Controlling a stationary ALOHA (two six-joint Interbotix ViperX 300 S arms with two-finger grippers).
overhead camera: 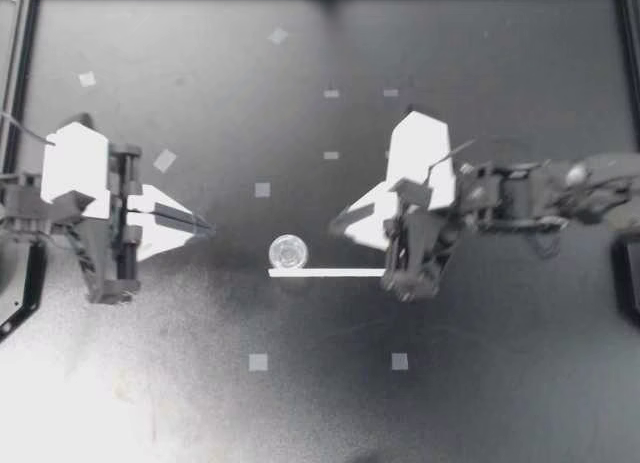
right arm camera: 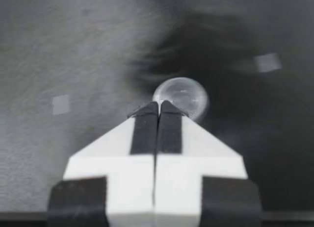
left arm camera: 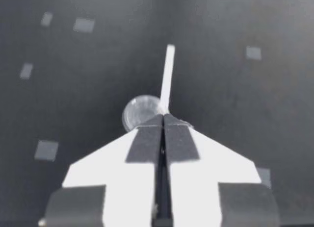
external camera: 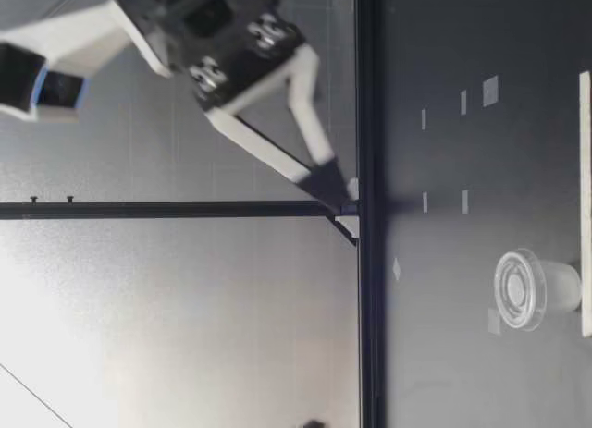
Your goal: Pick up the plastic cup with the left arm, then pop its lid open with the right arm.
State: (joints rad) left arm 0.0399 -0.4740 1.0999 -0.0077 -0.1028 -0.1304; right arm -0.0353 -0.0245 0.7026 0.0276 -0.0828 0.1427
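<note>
**A:** Start at the left. What do you see from above?

**B:** My left claw (overhead camera: 205,226) is pinched fully together and holds nothing, with its tips aimed toward 3 o'clock. The small clear cup (overhead camera: 288,251) is between its 3 and 4 o'clock, near the middle of the table (overhead camera: 480,403). As far as I can tell it stands upright. It stands against the 12 o'clock side of a thin white strip (overhead camera: 335,273), at the strip's 9 o'clock end. My right claw (overhead camera: 335,226) is also closed tight and empty, with the cup at its 8 o'clock.

**A:** How would a claw grip that cup well?

**B:** I judge it must first spread wider than the cup. The cup looks light, so I'd centre it between the fingers and squeeze gently. I'd also keep the fingertips off the strip so they don't nudge it.

**A:** Is there any writing?

**B:** None that I can read. The pale tape squares (overhead camera: 258,362) look blank.
</note>
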